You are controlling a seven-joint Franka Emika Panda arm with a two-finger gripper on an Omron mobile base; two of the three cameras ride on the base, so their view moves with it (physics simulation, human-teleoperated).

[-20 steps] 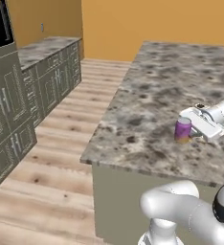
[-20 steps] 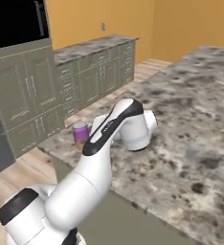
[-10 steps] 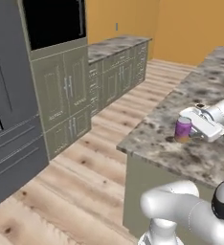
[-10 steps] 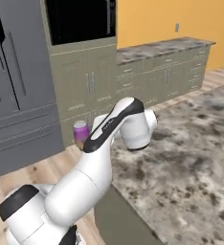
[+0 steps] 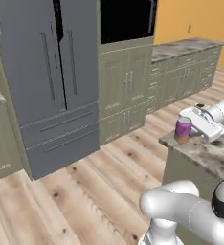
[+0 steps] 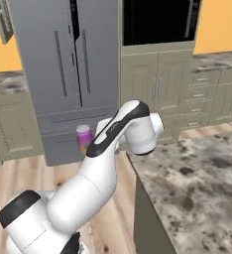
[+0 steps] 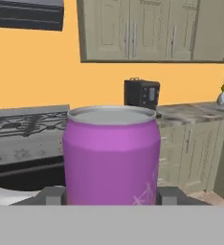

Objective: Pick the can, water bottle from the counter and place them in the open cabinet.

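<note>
In the left base view, the gripper point(image 5: 189, 130) is clamped on the can point(image 5: 183, 129), which stands upright at the near corner of the counter point(image 5: 210, 152), over its edge. The tall grey fridge point(image 5: 56, 72) stands well apart from the counter, across the wood floor point(image 5: 85, 191), with a dark wall oven point(image 5: 126, 20) just beside the fridge.

In the right base view, the can point(image 6: 84, 139) shows past the arm, off the counter point(image 6: 197, 193) corner and in front of the fridge point(image 6: 73, 69); the fingers themselves are hidden behind the white arm.

In the hand view, the can point(image 7: 112, 155) sits between the two dark fingertips point(image 7: 52, 195), squeezed from both sides. Behind the can lie a stove top point(image 7: 23, 125), a small black appliance point(image 7: 141, 94) and a small vase point(image 7: 222, 97) on a far worktop.
</note>
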